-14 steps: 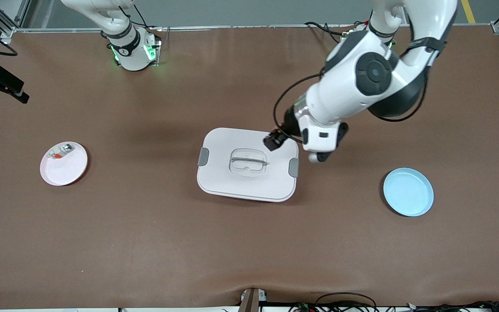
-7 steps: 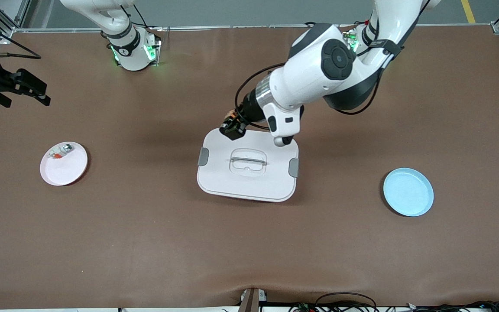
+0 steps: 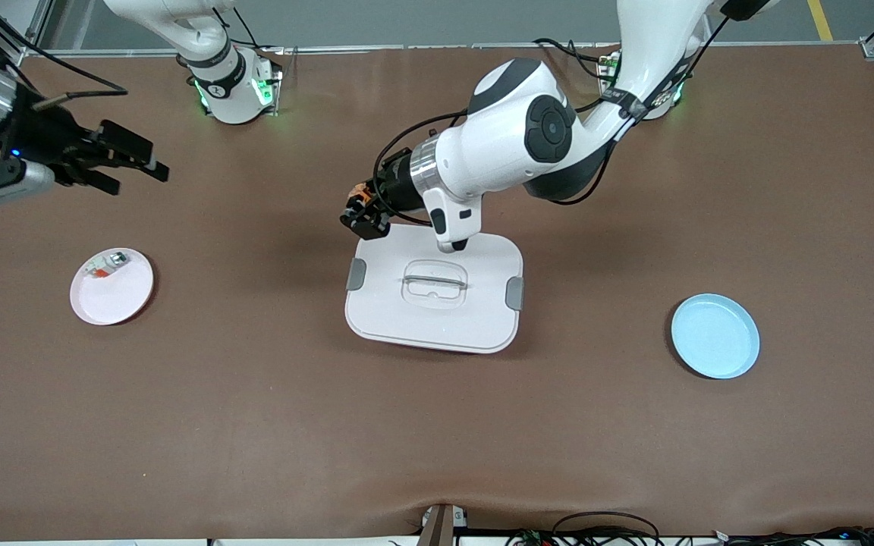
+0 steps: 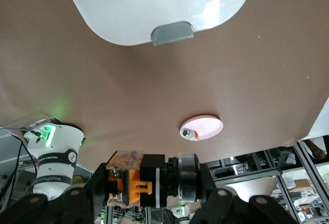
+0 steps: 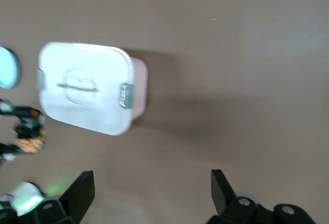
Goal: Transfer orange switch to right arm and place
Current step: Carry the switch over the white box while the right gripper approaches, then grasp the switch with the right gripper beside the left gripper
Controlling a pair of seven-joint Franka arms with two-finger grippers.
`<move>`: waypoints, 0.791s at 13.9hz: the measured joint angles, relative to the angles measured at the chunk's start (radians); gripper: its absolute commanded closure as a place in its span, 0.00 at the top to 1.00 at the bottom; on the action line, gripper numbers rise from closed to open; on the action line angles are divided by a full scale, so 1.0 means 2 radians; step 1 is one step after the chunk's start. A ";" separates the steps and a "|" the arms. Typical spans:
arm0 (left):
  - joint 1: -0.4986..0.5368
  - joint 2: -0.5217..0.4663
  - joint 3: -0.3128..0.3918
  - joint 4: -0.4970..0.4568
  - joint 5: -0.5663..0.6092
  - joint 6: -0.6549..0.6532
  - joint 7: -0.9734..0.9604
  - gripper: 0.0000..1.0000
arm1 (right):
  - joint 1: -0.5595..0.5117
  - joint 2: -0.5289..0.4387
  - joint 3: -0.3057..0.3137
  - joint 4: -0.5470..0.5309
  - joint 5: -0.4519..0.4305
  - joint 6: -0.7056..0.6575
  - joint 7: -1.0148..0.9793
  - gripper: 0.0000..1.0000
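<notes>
The orange switch [image 3: 362, 199] is a small black part with an orange body, and my left gripper [image 3: 366, 215] is shut on it. They hang over the table by the corner of the white lidded box [image 3: 434, 303] nearest the right arm's base. The left wrist view shows the switch [image 4: 131, 185] lying crosswise between the jaws of the left gripper [image 4: 151, 193]. My right gripper [image 3: 137, 171] stands open and empty in the air toward the right arm's end of the table, over bare mat. In the right wrist view, the right gripper [image 5: 151, 180] frames brown mat, with the switch [image 5: 30, 131] far off.
A pink plate [image 3: 114, 299] holding a small whitish part [image 3: 105, 265] lies toward the right arm's end. A blue plate [image 3: 715, 336] lies toward the left arm's end. The box stands mid-table, lid on, with grey clasps [image 3: 356, 274].
My left gripper has carried the switch across the box toward the right arm's end. The right gripper has come in from the table's edge toward the middle.
</notes>
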 measured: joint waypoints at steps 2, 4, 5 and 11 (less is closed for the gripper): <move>-0.012 0.007 0.000 0.000 -0.002 0.028 -0.012 0.00 | 0.014 -0.023 0.003 -0.052 0.039 0.050 0.025 1.00; -0.020 0.017 0.000 0.001 -0.002 0.045 -0.014 0.00 | 0.042 -0.051 0.006 -0.107 0.061 0.103 0.048 1.00; -0.022 0.022 0.000 0.001 -0.002 0.049 -0.014 0.00 | 0.058 -0.061 0.007 -0.123 0.066 0.124 0.060 1.00; -0.024 0.029 0.000 0.004 -0.002 0.052 -0.018 0.00 | 0.146 -0.071 0.009 -0.183 0.068 0.248 0.118 1.00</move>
